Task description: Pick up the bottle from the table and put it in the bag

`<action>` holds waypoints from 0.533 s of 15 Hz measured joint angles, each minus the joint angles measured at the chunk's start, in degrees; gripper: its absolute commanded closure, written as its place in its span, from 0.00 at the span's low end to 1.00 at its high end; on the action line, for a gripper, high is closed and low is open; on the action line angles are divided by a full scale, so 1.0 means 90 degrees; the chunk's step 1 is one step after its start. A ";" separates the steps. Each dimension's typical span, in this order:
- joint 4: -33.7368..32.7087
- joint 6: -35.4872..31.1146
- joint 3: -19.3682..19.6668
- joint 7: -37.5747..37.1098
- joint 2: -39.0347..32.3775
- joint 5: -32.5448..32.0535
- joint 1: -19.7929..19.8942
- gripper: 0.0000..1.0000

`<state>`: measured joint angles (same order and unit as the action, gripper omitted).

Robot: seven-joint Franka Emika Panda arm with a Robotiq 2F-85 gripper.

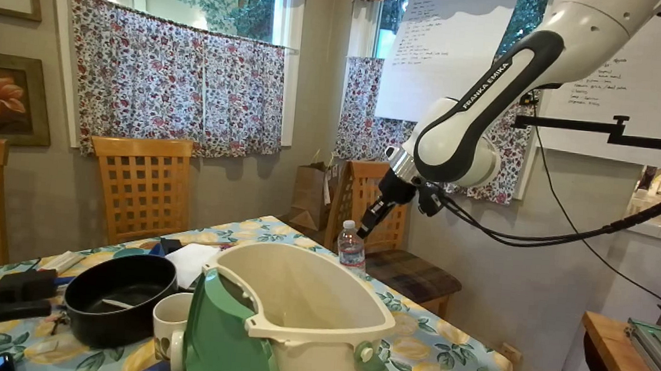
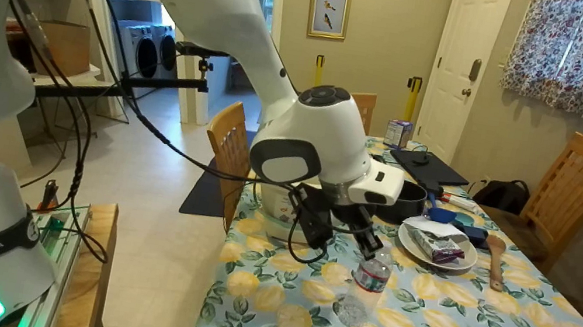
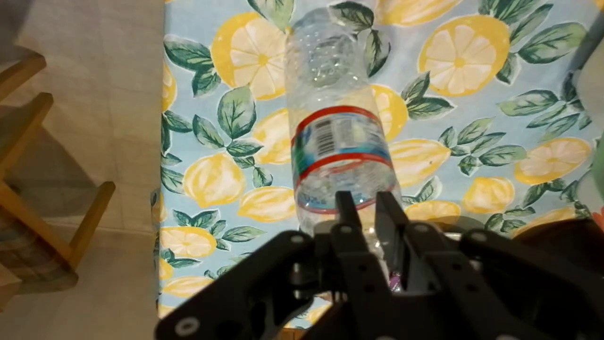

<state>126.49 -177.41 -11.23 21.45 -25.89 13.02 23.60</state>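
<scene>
The clear plastic bottle (image 1: 352,252) with a white cap stands on the floral-cloth table (image 1: 435,359), leaning slightly. It shows in both exterior views (image 2: 361,293). In the wrist view the bottle (image 3: 342,141) spans the middle, with its label visible and its upper end hidden behind the fingers. My gripper (image 1: 363,233) is beside the bottle's neck, not around it; it also shows in the other views (image 2: 371,254) (image 3: 363,196). Its fingers are partly open with a narrow gap. The mint-green bag (image 1: 324,335) stands with its cream inside open upward, partly behind the arm in an exterior view (image 2: 276,202).
A black pan (image 1: 121,299) and a white cup (image 1: 169,320) stand near the bag. A plate (image 2: 446,263) holds a wrapped box, with a wooden spoon (image 2: 495,263) beside it. A chair (image 1: 412,277) stands by the table edge near the bottle.
</scene>
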 measured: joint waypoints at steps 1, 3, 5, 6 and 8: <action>-0.0002 -0.0023 -0.0057 0.0009 -0.0021 0.0000 0.0059 1.00; -0.0004 -0.0025 -0.0151 0.0019 -0.0033 0.0000 0.0162 0.74; -0.0004 -0.0025 -0.0199 0.0045 -0.0033 -0.0001 0.0223 0.61; -0.0004 -0.0025 -0.0211 0.0056 -0.0033 -0.0001 0.0236 0.55; -0.0004 -0.0025 -0.0243 0.0077 -0.0033 -0.0001 0.0262 0.42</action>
<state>126.46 -177.63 -13.42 22.15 -26.19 13.01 25.96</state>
